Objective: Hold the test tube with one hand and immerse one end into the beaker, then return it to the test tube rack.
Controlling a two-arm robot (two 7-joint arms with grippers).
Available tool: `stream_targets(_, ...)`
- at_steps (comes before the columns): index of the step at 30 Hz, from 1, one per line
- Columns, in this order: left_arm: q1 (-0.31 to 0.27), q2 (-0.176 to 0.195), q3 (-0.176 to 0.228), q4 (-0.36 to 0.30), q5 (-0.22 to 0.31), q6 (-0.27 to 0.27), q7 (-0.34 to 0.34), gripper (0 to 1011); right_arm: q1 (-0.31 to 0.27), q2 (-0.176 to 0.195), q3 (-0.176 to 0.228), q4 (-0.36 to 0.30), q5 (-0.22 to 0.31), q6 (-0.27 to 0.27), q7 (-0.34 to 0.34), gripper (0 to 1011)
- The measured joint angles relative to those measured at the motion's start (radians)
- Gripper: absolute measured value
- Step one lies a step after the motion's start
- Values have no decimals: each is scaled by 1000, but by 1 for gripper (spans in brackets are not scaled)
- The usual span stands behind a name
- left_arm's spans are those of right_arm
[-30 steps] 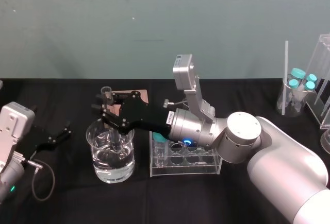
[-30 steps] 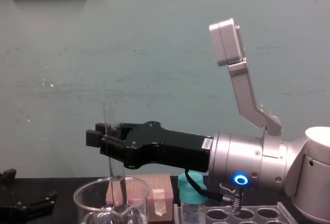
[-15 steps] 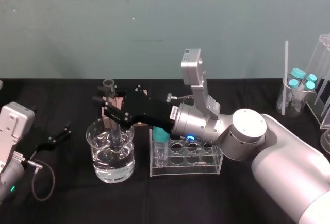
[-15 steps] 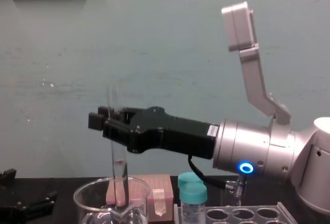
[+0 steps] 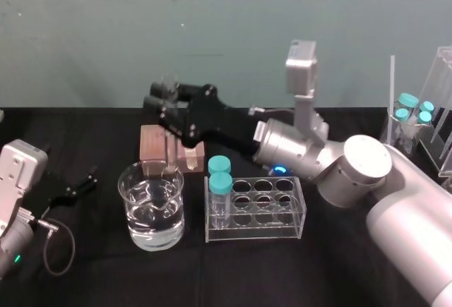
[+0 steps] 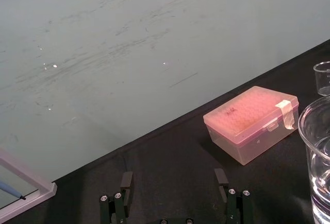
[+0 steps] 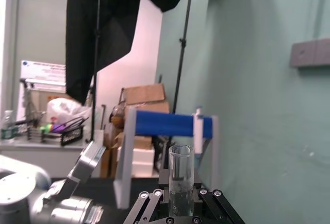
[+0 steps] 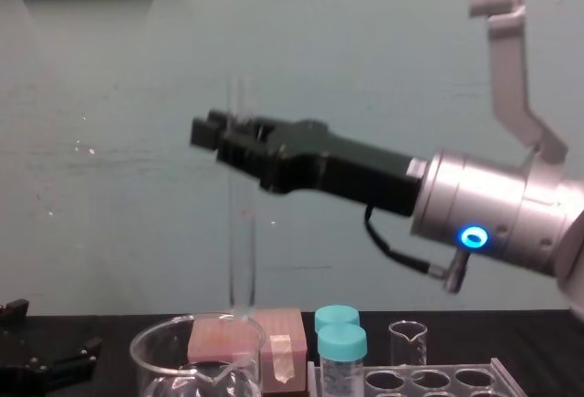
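My right gripper [image 5: 164, 99] is shut on the upper part of the test tube [image 8: 242, 224], a thin clear glass tube hanging upright. In the chest view the tube's rounded lower end hangs just above the rim of the beaker [image 8: 194, 340], slightly behind it. The right wrist view shows the tube's open top [image 7: 180, 170] standing between the black fingers. The wide beaker [image 5: 151, 205] holds clear liquid and stands left of the test tube rack [image 5: 254, 231]. My left gripper [image 6: 174, 193] rests open and empty at the table's left [image 5: 70, 187].
Two teal-capped vials [image 5: 219, 174] stand in the rack's left holes. A pink box [image 5: 157, 149] lies behind the beaker, and a tiny beaker [image 8: 408, 339] stands behind the rack. A flask with teal-capped vials [image 5: 407, 118] and clear stands [image 5: 441, 88] sit at the far right.
My right gripper has risen and swung back and to the right, lifting the test tube's lower end out of the beaker. The left arm has not moved.
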Motion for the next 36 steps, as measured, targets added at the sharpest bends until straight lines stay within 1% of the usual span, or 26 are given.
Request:
stream_targets(9,0,0,0,0,0,0,0,1000,-20,45,54,-74,19,-15,-53,244)
stream_targets(15,0,0,0,0,0,0,0,1000,-42,75,82,-108,19,-15,-91,244)
stream_targets(26,0,0,0,0,0,0,0,1000,-121,141,146,-182,1,3,-171,244)
stream_targets(29,0,0,0,0,0,0,0,1000,-136,150,158,-192,-3,7,-185,244)
stream_targets(31,0,0,0,0,0,0,0,1000,-159,161,173,-204,-10,11,-203,244)
stream_targets(36,0,0,0,0,0,0,0,1000,-186,171,192,-209,-20,18,-226,244)
